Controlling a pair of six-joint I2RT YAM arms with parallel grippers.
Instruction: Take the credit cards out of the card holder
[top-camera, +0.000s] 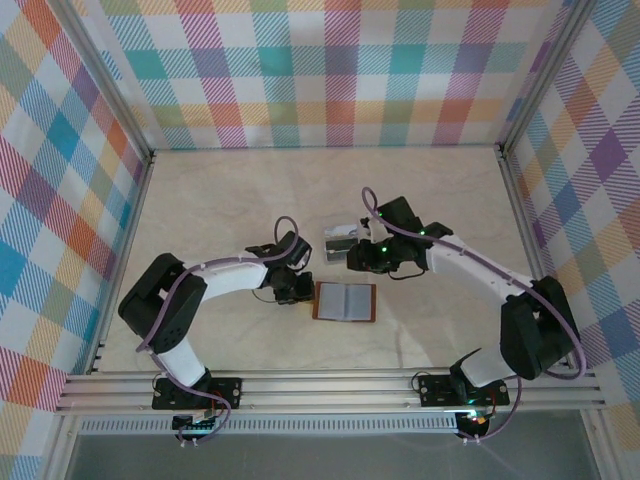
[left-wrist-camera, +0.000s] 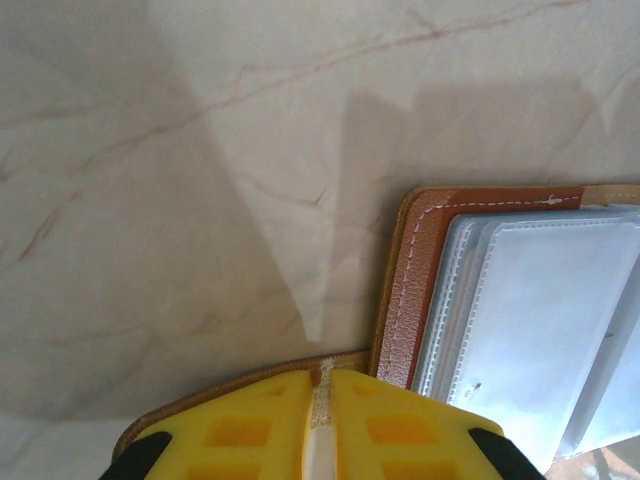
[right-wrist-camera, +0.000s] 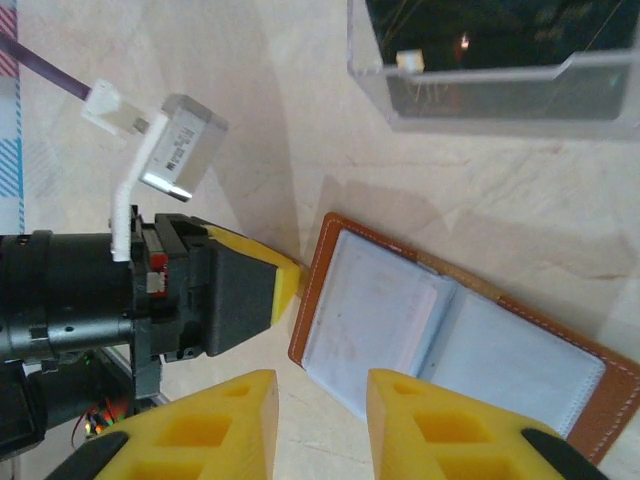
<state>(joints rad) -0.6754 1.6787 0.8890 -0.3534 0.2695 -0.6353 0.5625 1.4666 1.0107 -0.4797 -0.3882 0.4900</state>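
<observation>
Right wrist view: clamping card holder edge in left jaws, apparently to keep it spread, poising parted, empty right jaws above.

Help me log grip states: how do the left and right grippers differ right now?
The left gripper has its jaws together; the right gripper has them apart. The left gripper's tip meets the card holder's leather edge; the right gripper hangs clear of it. Both have yellow fingers.
</observation>
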